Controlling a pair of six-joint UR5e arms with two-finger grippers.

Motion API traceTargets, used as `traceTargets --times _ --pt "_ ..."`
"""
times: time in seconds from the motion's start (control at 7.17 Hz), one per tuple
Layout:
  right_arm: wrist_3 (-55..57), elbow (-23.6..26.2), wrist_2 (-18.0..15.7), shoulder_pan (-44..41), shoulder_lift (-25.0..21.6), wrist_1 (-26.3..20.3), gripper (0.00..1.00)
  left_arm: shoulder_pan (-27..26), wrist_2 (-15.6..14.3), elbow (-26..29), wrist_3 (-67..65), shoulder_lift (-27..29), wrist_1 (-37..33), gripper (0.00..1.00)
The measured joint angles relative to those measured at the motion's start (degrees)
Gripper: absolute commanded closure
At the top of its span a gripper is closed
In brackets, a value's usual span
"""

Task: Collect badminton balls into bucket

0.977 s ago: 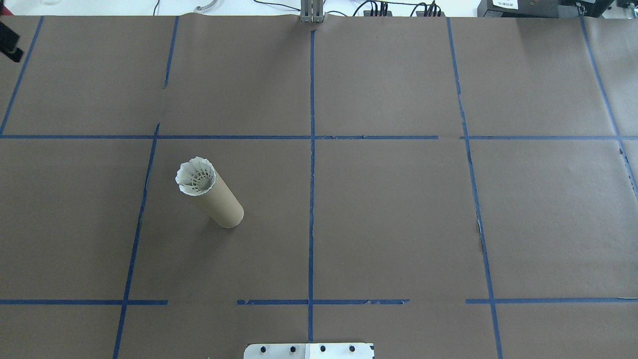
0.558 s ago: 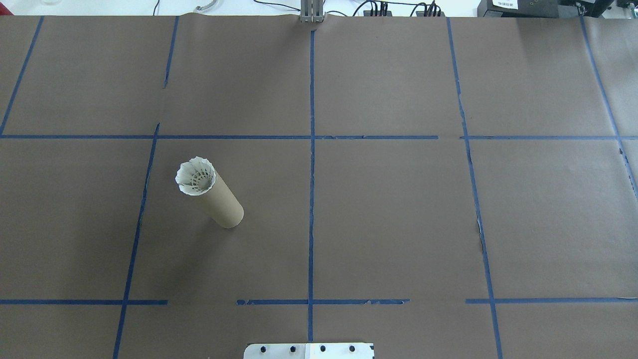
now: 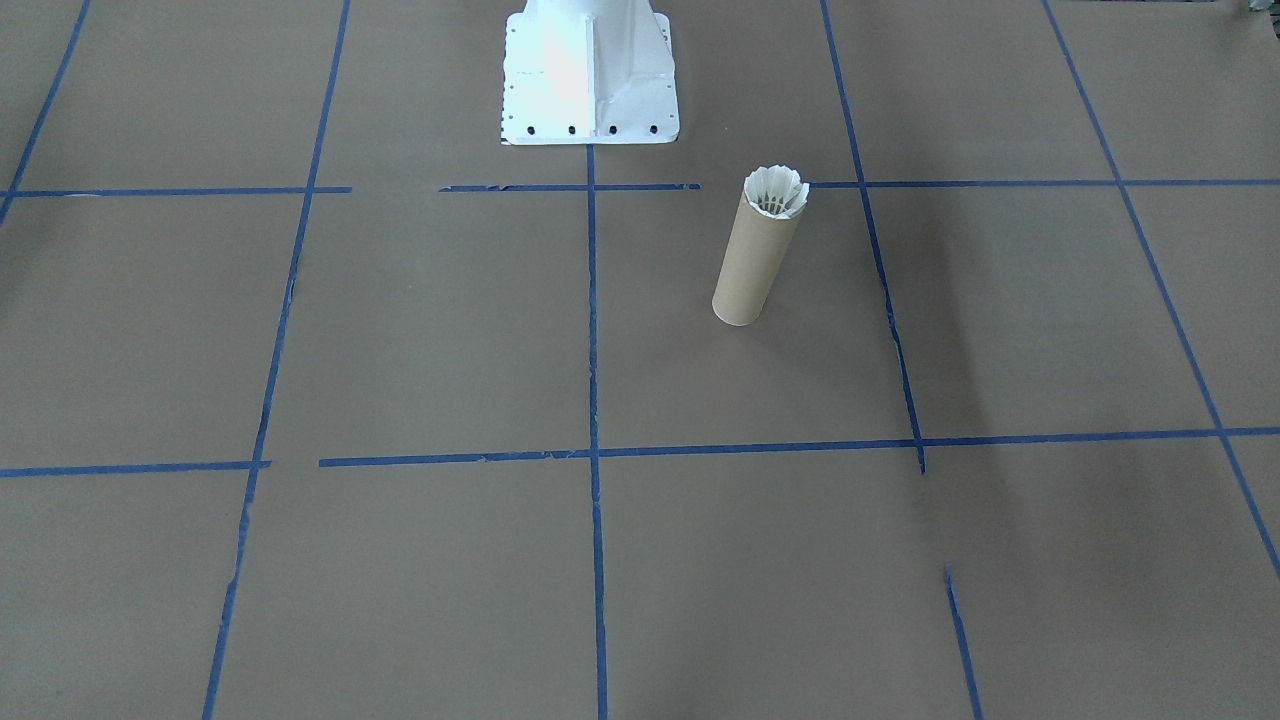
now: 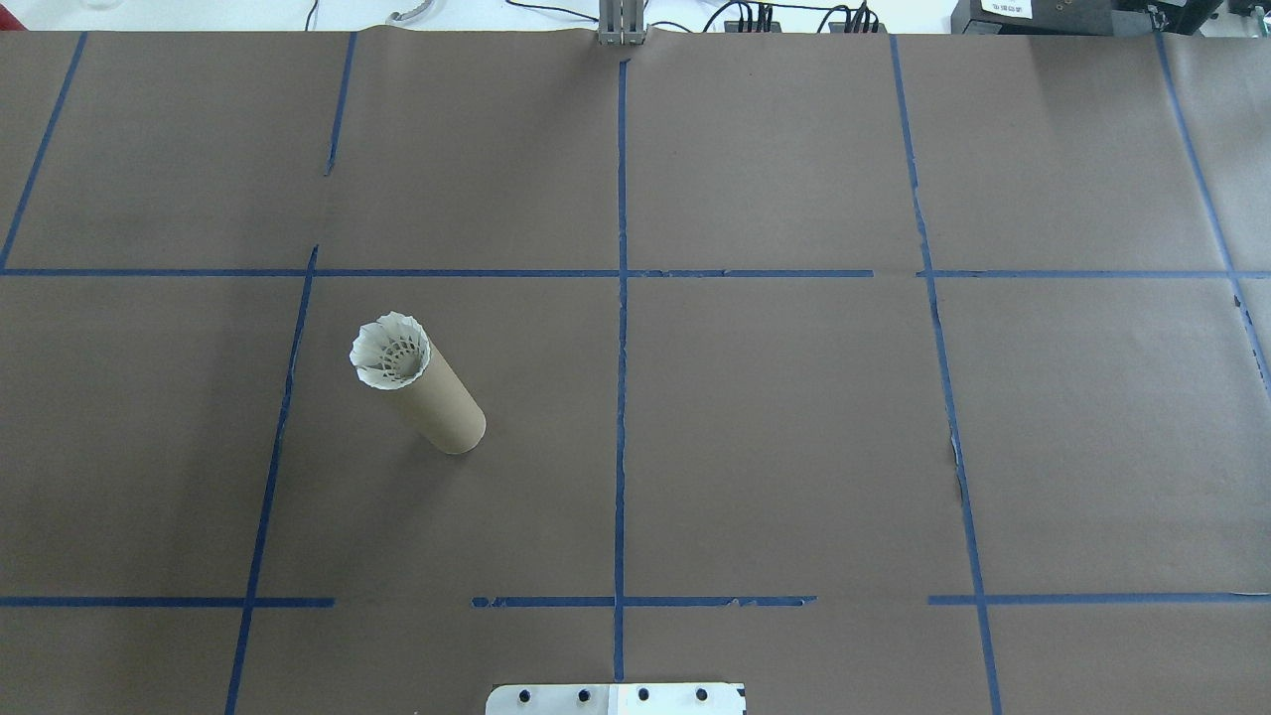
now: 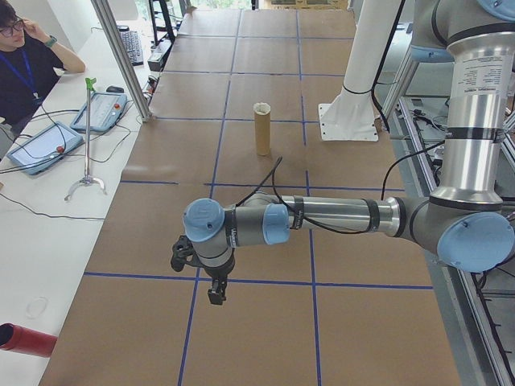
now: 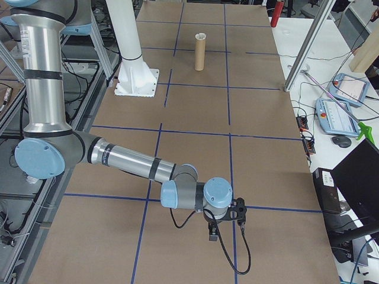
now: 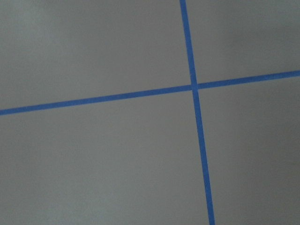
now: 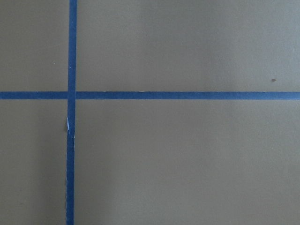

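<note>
The bucket [image 4: 442,407] is a brown cardboard tube standing upright on the paper-covered table, left of centre in the overhead view. A white feather badminton ball [image 4: 390,352] sits in its open top, skirt up, feathers above the rim. Both also show in the front-facing view: bucket [image 3: 752,265], badminton ball [image 3: 777,192]. My left gripper [image 5: 216,294] hangs over the table's near end in the left view, far from the bucket [image 5: 262,129]. My right gripper [image 6: 213,234] hangs over the opposite end, far from the bucket [image 6: 200,53]. I cannot tell whether either is open or shut.
Blue tape lines grid the brown paper. The white robot base [image 3: 590,80] stands at the robot's edge of the table. A person [image 5: 24,68] sits at a side desk with tablets [image 5: 44,149] and a metal post [image 5: 121,60]. A red cylinder [image 5: 24,339] lies at that desk's near end.
A dark part that showed at the overhead view's upper left edge one second ago has left the view. The bucket and the badminton ball have not moved.
</note>
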State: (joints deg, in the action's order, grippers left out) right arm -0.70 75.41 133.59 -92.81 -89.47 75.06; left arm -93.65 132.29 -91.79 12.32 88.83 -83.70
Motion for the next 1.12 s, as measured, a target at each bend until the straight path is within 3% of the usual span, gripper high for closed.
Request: traceTargets --times 0.56,1.12 --pt "0.00 0.00 0.00 0.00 0.00 0.00 0.00 -0.02 3.24 -1.37 -7.00 -1.01 -3.80 0.00" --pt "0.02 0.00 0.00 0.00 0.00 0.00 0.00 0.04 2.33 -2.97 -7.33 -1.36 -4.10 0.00"
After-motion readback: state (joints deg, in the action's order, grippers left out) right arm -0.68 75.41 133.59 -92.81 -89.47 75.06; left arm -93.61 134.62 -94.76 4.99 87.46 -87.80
